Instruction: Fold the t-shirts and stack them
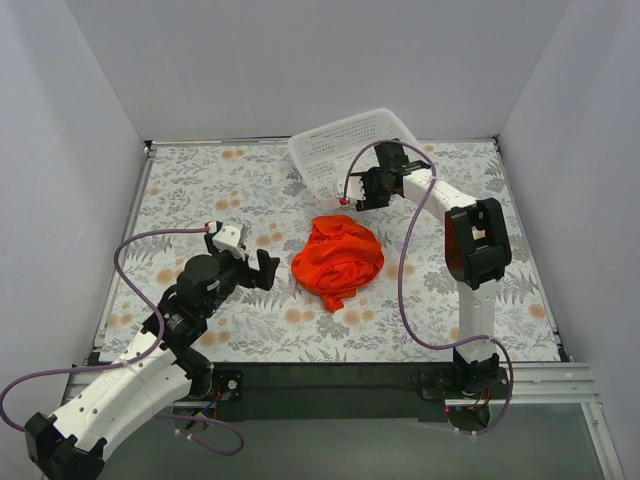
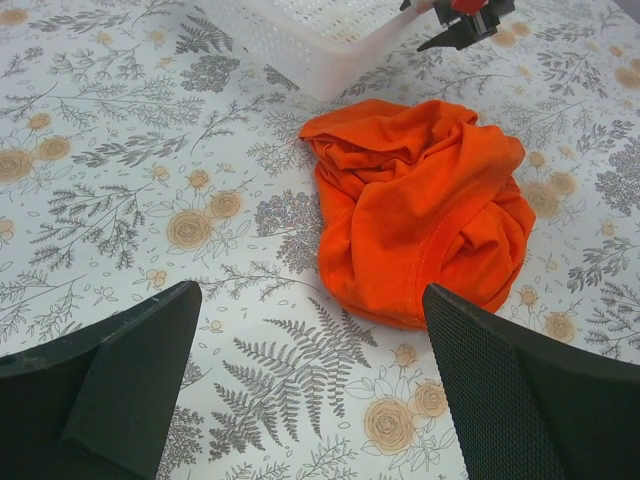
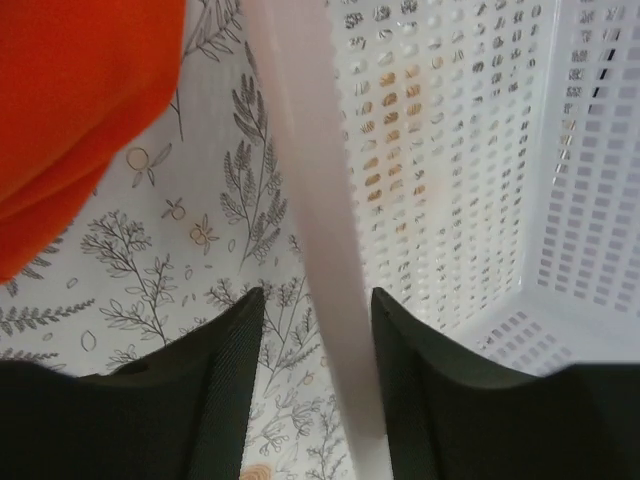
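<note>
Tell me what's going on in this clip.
One orange t-shirt lies crumpled in the middle of the table, not yet folded. The left claw hovers open just short of it, touching nothing. The right claw straddles the rim of the white mesh basket, which sits tilted at the far side. It is unclear whether the claw is clamped on the rim.

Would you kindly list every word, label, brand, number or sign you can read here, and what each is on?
None can be read in any view.
The t-shirt is plain orange-red, no print or tag showing.
The basket shows only bare white mesh.
The tablecloth carries flowers and ferns, no lettering.
</note>
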`<action>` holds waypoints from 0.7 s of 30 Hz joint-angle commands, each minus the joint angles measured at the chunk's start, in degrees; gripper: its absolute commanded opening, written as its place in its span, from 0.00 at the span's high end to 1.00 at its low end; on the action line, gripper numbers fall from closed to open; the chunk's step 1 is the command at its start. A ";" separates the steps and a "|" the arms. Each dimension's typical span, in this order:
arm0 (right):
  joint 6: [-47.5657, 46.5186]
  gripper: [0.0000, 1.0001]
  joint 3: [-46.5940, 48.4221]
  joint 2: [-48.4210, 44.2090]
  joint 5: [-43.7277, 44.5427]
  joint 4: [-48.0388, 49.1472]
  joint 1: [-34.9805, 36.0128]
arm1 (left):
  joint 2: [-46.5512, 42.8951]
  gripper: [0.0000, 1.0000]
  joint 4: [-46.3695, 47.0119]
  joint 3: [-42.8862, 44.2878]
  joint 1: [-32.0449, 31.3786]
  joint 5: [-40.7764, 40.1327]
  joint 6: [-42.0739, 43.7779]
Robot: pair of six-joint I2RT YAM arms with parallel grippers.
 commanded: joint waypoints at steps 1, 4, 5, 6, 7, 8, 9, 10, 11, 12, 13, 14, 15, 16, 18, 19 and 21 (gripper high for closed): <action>3.64 0.56 0.51 -0.12 2.85 2.02 -1.27 | -1.05 0.15 0.51 0.08 0.26 -1.55 0.91; 8.63 0.69 0.25 -0.82 3.20 2.03 -2.07 | -1.41 0.14 0.59 -0.01 0.26 -1.81 1.00; 9.97 0.74 -0.10 -1.35 3.20 2.11 -2.25 | -1.58 0.14 0.51 -0.01 0.26 -1.90 0.91; 11.29 0.78 -0.89 -2.49 3.20 2.11 -2.42 | -1.58 0.14 0.42 -0.01 0.17 -1.90 0.91; 14.34 0.81 -1.42 -3.19 3.46 2.03 -2.42 | -1.67 0.15 0.42 -0.01 0.17 -1.82 1.00; 15.94 0.87 -2.03 -3.90 3.90 2.20 -2.42 | -1.84 0.15 0.42 0.08 0.17 -1.81 1.00; 18.22 0.92 -2.82 -4.77 4.25 2.38 -2.51 | -1.93 0.15 0.33 0.08 0.26 -1.81 0.91; 20.68 0.97 -3.88 -6.26 4.86 2.64 -2.42 | -2.11 0.15 0.42 0.08 0.26 -1.81 0.91; 26.18 0.99 -4.58 -7.06 5.48 2.90 -2.42 | -2.28 0.15 0.33 0.08 0.17 -1.81 0.91; 29.02 0.99 -5.29 -8.72 7.14 3.08 -2.42 | -2.81 0.15 0.16 0.08 0.17 -1.90 0.91; 34.19 0.99 -6.95 -9.43 8.81 3.52 -2.42 | -2.99 0.15 0.16 0.08 0.17 -1.99 0.82; 35.98 0.99 -8.01 -10.22 8.82 3.52 -2.42 | -3.25 0.15 0.16 -0.01 0.17 -1.99 0.82; 38.00 0.99 -9.32 -11.19 10.39 4.74 -2.34 | -3.51 0.15 0.07 0.08 0.26 -2.08 0.82; 41.50 0.99 -10.99 -12.85 12.49 6.40 -2.42 | -3.69 0.15 0.07 -0.01 0.26 -2.08 0.73; 51.40 0.99 -13.29 -13.74 21.50 8.43 -2.42 | -3.87 0.15 -0.02 0.08 0.26 -2.08 0.65; 54.07 0.99 -13.38 -13.75 24.53 8.53 -2.42 | -3.95 0.15 -0.02 0.08 0.26 -2.08 0.64; 59.08 0.99 -14.16 -14.01 31.20 8.62 -2.42 | -4.04 0.15 -0.11 0.08 0.26 -1.99 0.56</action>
